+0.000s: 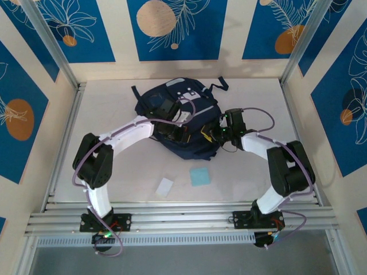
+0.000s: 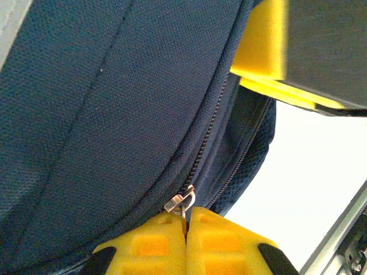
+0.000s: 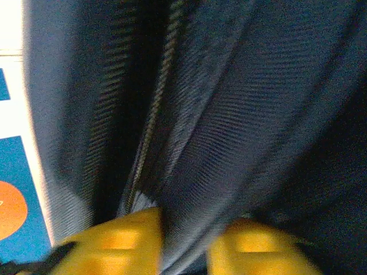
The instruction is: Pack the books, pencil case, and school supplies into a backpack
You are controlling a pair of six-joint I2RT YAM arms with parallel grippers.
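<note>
Top external view: the backpack (image 1: 182,120) lies flat on the white counter (image 1: 114,103), about the middle and towards the far wall. Both arms bend in over it, the left arm (image 1: 123,133) from one side and the right arm (image 1: 258,140) from the other, and their tips meet over its near half. In front of the backpack, nearer the arm bases, two small things lie flat on the bare counter. One is the blue pad (image 1: 199,176). The other is the white piece (image 1: 164,187), a little to its left and closer to the edge. They lie apart from each other and outside the backpack.

From the left wrist, the left end effector (image 2: 186,229) is closed, its yellow fingers (image 2: 149,246) pressed together on the metal zipper pull (image 2: 180,201). The pull's ring sits right in the seam between them. Above the pull, two rows of zipper teeth (image 2: 209,129) spread apart, with dark lining showing between them.

From the right wrist, the picture is blurred. The right end effector (image 3: 192,243) sits hard against the navy cloth. Its fingers (image 3: 123,243) stand a little apart, and a fold of the backpack's fabric is pinched between them. A row of teeth runs up the cloth just above the left-hand finger.
</note>
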